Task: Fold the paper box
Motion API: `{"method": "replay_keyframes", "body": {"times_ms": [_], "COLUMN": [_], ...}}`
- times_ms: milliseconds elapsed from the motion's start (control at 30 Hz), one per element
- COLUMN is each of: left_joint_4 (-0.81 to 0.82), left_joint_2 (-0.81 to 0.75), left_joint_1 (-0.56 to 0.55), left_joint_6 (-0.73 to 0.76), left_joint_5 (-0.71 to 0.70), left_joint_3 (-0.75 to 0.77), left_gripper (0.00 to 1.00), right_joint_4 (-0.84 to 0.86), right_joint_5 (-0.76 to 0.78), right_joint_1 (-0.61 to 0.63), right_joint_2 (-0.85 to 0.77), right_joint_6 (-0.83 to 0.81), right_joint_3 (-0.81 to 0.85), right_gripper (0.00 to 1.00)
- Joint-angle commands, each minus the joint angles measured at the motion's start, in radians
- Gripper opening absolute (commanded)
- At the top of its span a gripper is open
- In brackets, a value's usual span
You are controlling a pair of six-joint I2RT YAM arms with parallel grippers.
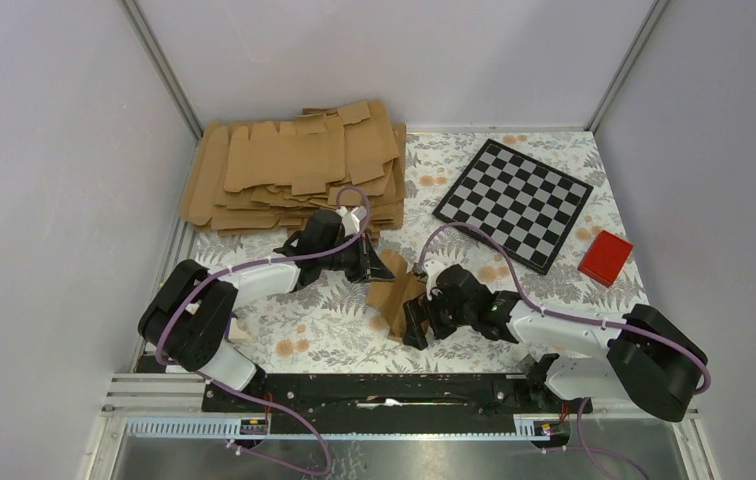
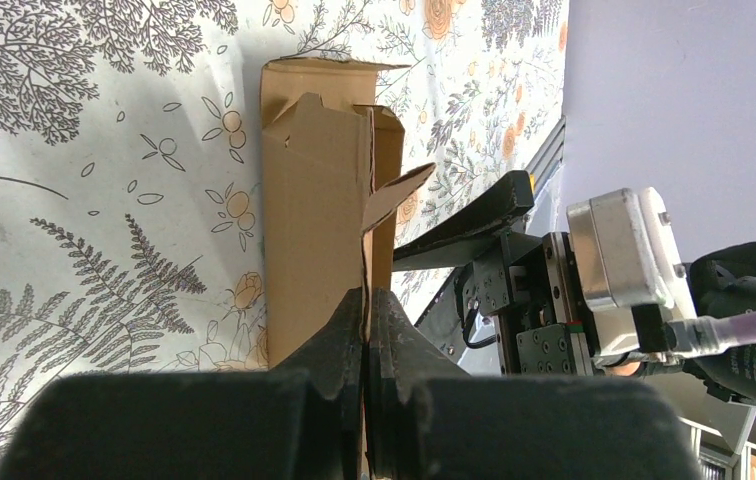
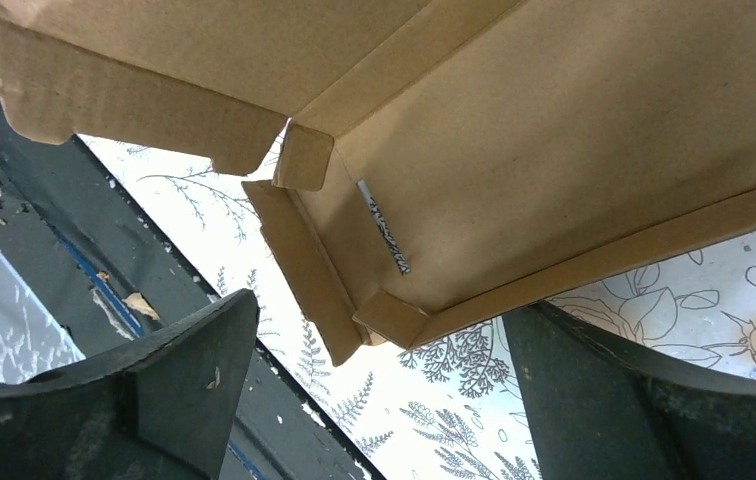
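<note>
Two grippers are meeting at one paper box (image 1: 395,296), mid-worktop (image 1: 334,330), between the arms and just on the near side of the pile of flat cardboard blanks (image 1: 294,170).

Left gripper (image 2: 366,300) is pinching a thin upright panel edge of the box, jaws clenched flat on the cardboard. Right gripper (image 3: 379,312) is standing released, fingers (image 3: 184,375) spread wide. The box's near corner is sitting over the gap, and neither pad is seen touching it.

Box is looking half-formed: walls are standing up, end flaps are hanging loose, one tab is sticking out sideways toward the right arm. From the left wrist its long axis is running straight away from the gripper, open end pointing away. From above, that axis is lying roughly far-to-near with a slant, left gripper at the far end, right gripper at the near end. Right wrist is looking down into the hollow side. Whether its low edge is touching the worktop, cannot tell.

Judgement: left arm is anchoring. Right arm is nearer the loose near-end flaps, so the coming fold is likely falling to it. The box is lying directly ahead of its spread fingers.

Checkerboard (image 1: 512,200) and red block (image 1: 605,257) are sitting well apart at the right.
</note>
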Motion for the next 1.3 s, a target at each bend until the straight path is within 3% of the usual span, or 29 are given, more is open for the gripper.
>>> {"method": "replay_keyframes", "body": {"times_ms": [0, 233, 767, 933, 1000, 1067, 1133, 1267], "left_joint_4": [0.074, 0.066, 0.058, 0.059, 0.056, 0.043, 0.021, -0.021], "left_joint_2": [0.007, 0.006, 0.007, 0.007, 0.005, 0.002, -0.004, -0.016], "left_joint_1": [-0.006, -0.006, -0.009, -0.011, -0.010, -0.011, -0.010, -0.009], "left_joint_6": [-0.002, 0.006, 0.014, 0.016, 0.017, 0.026, 0.040, 0.067], "left_joint_5": [0.026, 0.027, 0.026, 0.027, 0.024, 0.020, 0.007, -0.020], "left_joint_3": [0.045, 0.043, 0.035, 0.029, 0.028, 0.030, 0.036, 0.050], "left_gripper": [0.00, 0.00, 0.00, 0.00, 0.00, 0.00, 0.00, 0.00], "right_joint_4": [0.008, -0.014, 0.086, 0.085, 0.086, 0.085, 0.085, 0.099], "right_joint_5": [0.081, 0.133, 0.168, 0.169, 0.155, 0.129, 0.109, 0.039], "right_joint_1": [0.039, 0.054, 0.054, 0.053, 0.054, 0.053, 0.053, 0.053], "right_joint_2": [0.023, 0.057, 0.067, 0.102, 0.111, 0.109, 0.096, 0.054], "right_joint_6": [-0.021, -0.017, 0.135, 0.160, 0.162, 0.150, 0.137, 0.087], "right_joint_3": [0.038, 0.055, 0.015, 0.026, 0.030, 0.032, 0.024, -0.001], "right_gripper": [1.00, 0.99, 0.66, 0.64, 0.66, 0.84, 0.93, 1.00]}}
